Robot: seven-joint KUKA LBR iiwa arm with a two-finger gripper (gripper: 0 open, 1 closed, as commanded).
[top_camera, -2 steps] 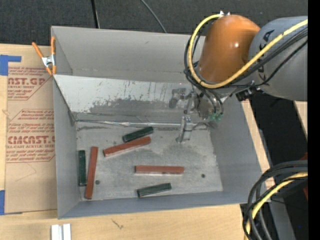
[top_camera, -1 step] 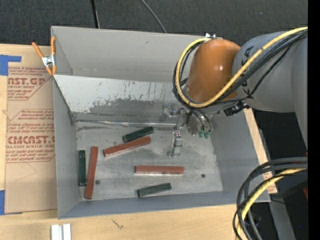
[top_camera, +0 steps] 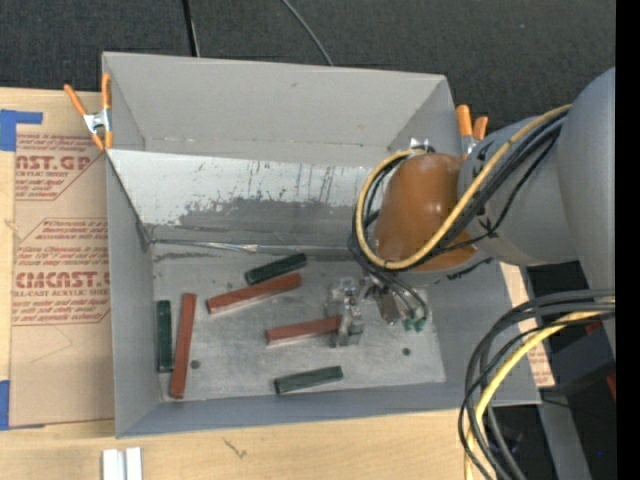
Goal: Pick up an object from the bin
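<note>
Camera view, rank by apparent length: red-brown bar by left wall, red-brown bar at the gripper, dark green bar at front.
1. Left-wall red-brown bar, clearly longest.
2-3. Lower-middle red-brown bar and front dark green bar look alike; the gripper covers the red-brown one's right end, so unranked.

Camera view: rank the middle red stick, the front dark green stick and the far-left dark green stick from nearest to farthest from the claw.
1. Middle red stick, its right end at the claw.
2. Front dark green stick, below and left of the claw.
3. Far-left dark green stick, by the left wall of the bin.
</note>
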